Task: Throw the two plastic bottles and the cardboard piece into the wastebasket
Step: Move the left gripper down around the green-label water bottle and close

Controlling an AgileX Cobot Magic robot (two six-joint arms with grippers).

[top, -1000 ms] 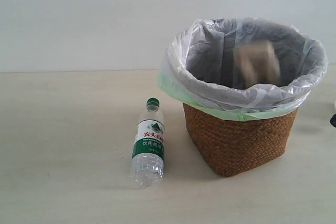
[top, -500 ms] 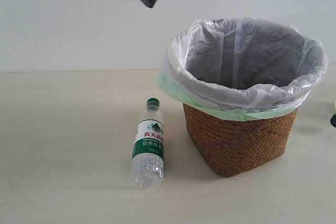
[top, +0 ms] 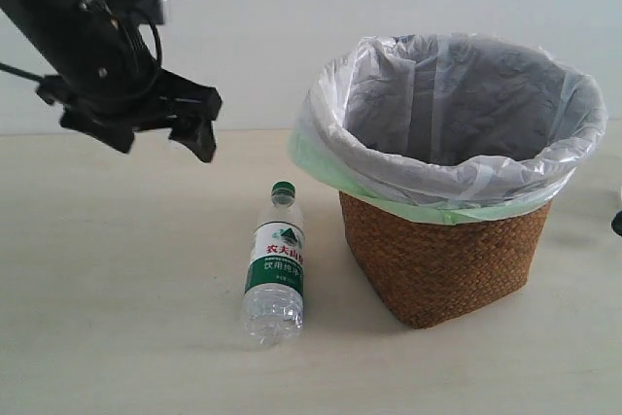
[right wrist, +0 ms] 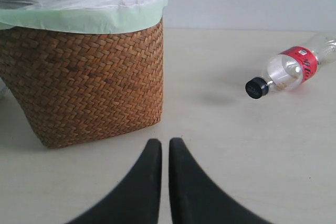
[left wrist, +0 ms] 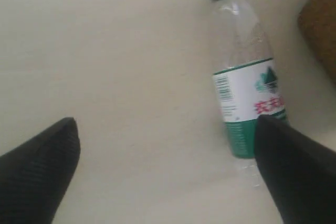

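Exterior view: the wastebasket (top: 442, 264), woven wicker lined with a translucent white and pale green plastic bag (top: 457, 94), stands on the right part of the desk (top: 117, 289). Its floor is hidden below the rim. Just beside it, on the side toward the desk's left edge but not touching it, we see the green-capped bottle (top: 274, 269) lying on its side, cap toward the far edge and base toward the near edge. The left gripper (top: 163, 141) hangs in the air over the left part of the desk, just to the left of the bottle, with its fingers spread wide and nothing between them. Left wrist view: the same bottle (left wrist: 247, 98) shows its green-white label, with a brown corner of the basket (left wrist: 320, 24) near it; the left gripper (left wrist: 165, 127) frames bare desk between its parted tips. Right wrist view: here we see the red-labelled bottle (right wrist: 289, 72), which lies on its side on the desk, black cap pointing toward the wastebasket (right wrist: 89, 77) and well apart from it. The right gripper (right wrist: 165, 142) sits low over the desk, its two fingers drawn together with a thin slit between them and empty.
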